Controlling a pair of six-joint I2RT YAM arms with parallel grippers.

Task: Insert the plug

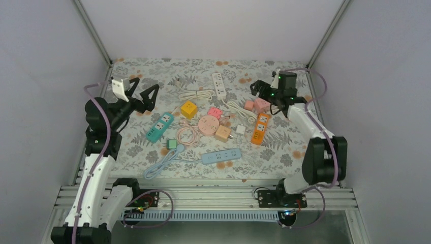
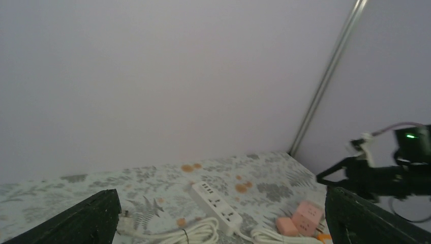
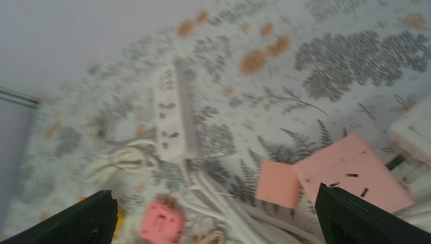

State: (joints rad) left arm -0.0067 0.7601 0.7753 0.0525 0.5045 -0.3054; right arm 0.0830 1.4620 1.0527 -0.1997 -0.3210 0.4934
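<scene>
Power strips point(image 1: 219, 85), perhaps four

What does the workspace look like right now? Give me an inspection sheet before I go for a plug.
Surface: floral cloth, flat, covers the whole work area.
Job's things: white strip, teal strip, blue strip, orange strip; none gripped; cannot tell which plug is meant.
Clutter: yellow cube, pink cubes, round pink hub, loose in the middle.
Grippers: left gripper open, empty, lifted clear of the cloth; right gripper open, empty, near the pink cubes.
Cables: white coil beside the white strip; blue cord looped near the front edge.
Surroundings: plain grey walls, metal frame posts; nothing else seen.
</scene>
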